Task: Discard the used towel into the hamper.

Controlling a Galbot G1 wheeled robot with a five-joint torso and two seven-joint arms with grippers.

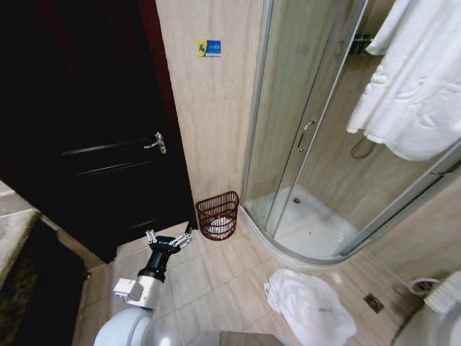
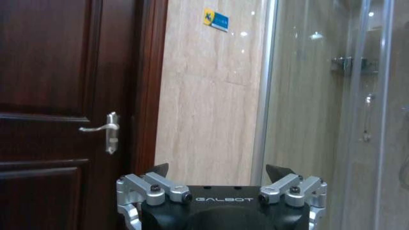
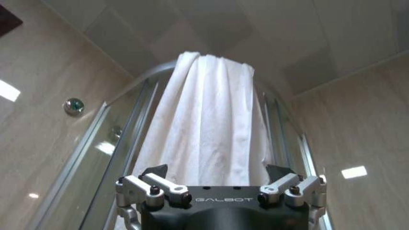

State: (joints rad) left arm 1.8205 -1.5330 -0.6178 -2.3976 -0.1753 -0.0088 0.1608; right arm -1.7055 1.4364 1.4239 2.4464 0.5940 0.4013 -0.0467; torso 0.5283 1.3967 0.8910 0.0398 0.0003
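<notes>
We see the glass shower cabin filling the right half of the head frame, with a white towel hung over its top rail at upper right (in the right wrist frame the same cloth drapes down the middle). To the left stands the dark wooden door with its metal handle. Lower centre-right on the tiled floor lies a crumpled white towel, just outside the shower's curved base.

The hamper sits at frame centre on the floor, against the beige wall between door and shower; we make out something pale inside it, low in the basket.

Our left tool hangs at lower centre-left, fingers spread and empty, near the hamper but apart from it. The right tool is also spread, pointing up at the hung towel, holding nothing.
</notes>
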